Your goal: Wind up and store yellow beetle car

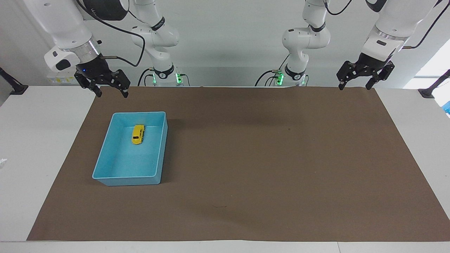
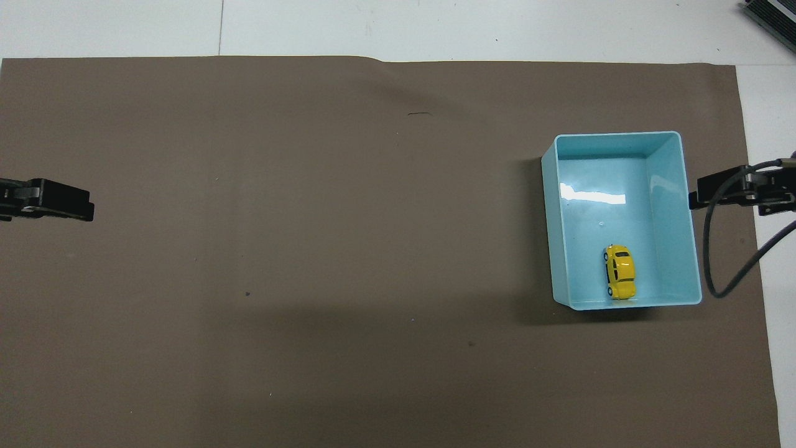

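Note:
The yellow beetle car rests on its wheels inside the light-blue bin, in the part of the bin nearer to the robots. It also shows in the overhead view, close to the bin's near wall. My right gripper is open and empty, raised over the mat's edge at the right arm's end of the table, beside the bin; its tip shows in the overhead view. My left gripper is open and empty, waiting raised at the left arm's end of the table, and shows in the overhead view.
A brown mat covers most of the white table. A black cable hangs from the right gripper next to the bin. A dark object sits at the table's corner farthest from the robots.

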Robot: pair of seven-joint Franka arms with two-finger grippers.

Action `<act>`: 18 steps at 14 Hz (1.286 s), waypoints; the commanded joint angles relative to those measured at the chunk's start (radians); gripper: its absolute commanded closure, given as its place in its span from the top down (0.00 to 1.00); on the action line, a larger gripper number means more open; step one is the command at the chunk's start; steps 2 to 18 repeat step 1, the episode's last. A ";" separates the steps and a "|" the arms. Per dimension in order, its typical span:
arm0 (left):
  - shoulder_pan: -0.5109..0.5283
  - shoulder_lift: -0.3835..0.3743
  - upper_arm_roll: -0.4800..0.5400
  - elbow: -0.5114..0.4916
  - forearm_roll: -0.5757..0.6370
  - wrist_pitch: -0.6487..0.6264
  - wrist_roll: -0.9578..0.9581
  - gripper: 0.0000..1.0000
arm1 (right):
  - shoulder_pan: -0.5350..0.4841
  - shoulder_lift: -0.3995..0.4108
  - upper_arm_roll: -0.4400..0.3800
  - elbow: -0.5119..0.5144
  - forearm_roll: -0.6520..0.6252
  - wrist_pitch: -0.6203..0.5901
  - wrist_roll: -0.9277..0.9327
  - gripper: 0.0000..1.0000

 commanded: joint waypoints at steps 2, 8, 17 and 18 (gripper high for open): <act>0.019 -0.020 -0.008 -0.016 -0.012 -0.008 -0.003 1.00 | -0.004 -0.004 0.002 -0.006 -0.007 0.004 -0.020 1.00; 0.019 -0.020 -0.008 -0.016 -0.012 -0.008 -0.003 1.00 | -0.004 -0.004 0.002 -0.006 -0.007 0.004 -0.020 1.00; 0.019 -0.020 -0.008 -0.016 -0.012 -0.008 -0.003 1.00 | -0.004 -0.004 0.002 -0.006 -0.007 0.004 -0.020 1.00; 0.019 -0.020 -0.008 -0.016 -0.012 -0.008 -0.003 1.00 | -0.004 -0.004 0.002 -0.006 -0.007 0.004 -0.020 1.00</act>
